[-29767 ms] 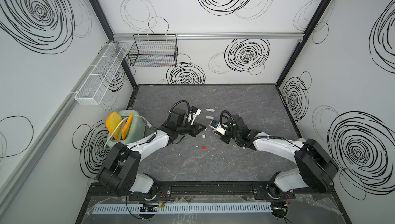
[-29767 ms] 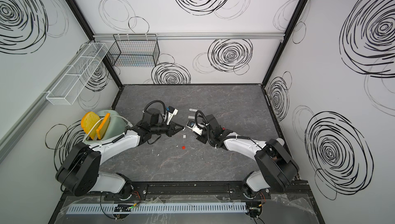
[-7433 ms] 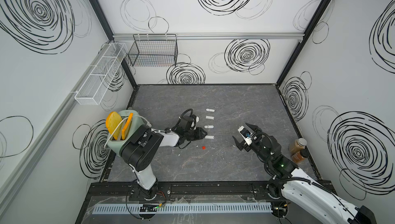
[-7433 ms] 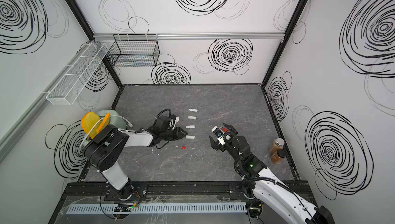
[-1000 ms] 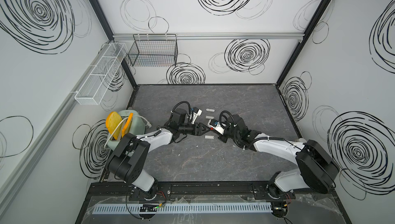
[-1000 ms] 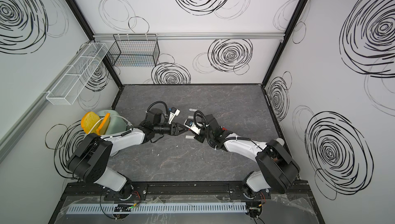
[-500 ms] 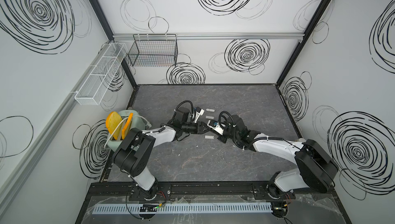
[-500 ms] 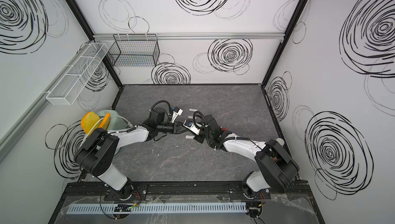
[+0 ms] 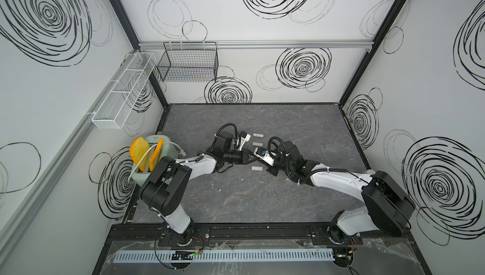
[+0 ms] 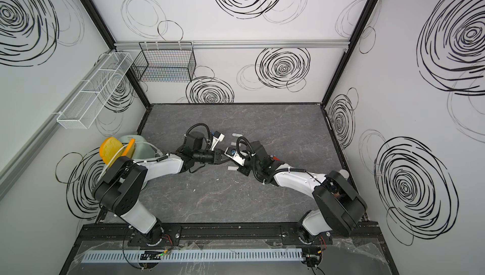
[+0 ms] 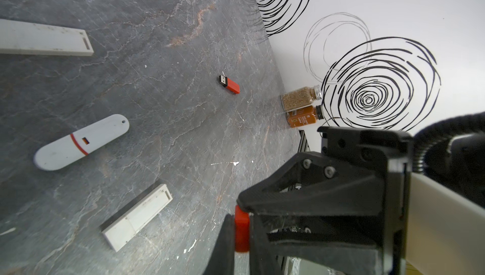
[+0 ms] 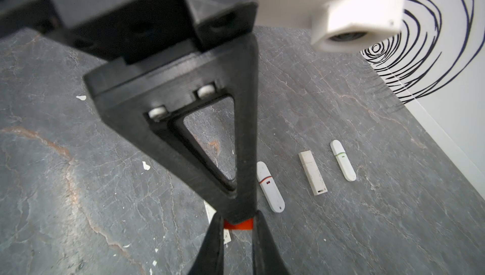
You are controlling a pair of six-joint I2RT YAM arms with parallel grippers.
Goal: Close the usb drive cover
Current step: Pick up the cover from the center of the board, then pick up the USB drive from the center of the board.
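Above the middle of the table my two grippers meet tip to tip. A small red cover (image 11: 241, 227) is pinched between the black fingers of my left gripper (image 11: 241, 223). My right gripper (image 12: 238, 231) is shut on the same red cover (image 12: 239, 225), and the left gripper's tip lies over it. In both top views the left gripper (image 9: 250, 158) and the right gripper (image 9: 256, 156) touch. The red usb drive (image 11: 230, 85) lies flat on the table with its metal plug bare, off toward the right wall. In a top view the drive (image 10: 275, 157) shows beside the right arm.
Several white usb sticks lie below the grippers: a rounded one with a red band (image 11: 81, 142), a rectangular one (image 11: 136, 217), another rectangular one (image 12: 312, 173) and a rounded one (image 12: 343, 164). Two spice jars (image 11: 301, 98) stand at the right wall. A toaster with bread (image 9: 149, 155) stands at the left edge.
My left gripper has reached in to the right gripper's tip and its jaws have shut on the red cover. The right gripper has stayed shut and hardly moved.
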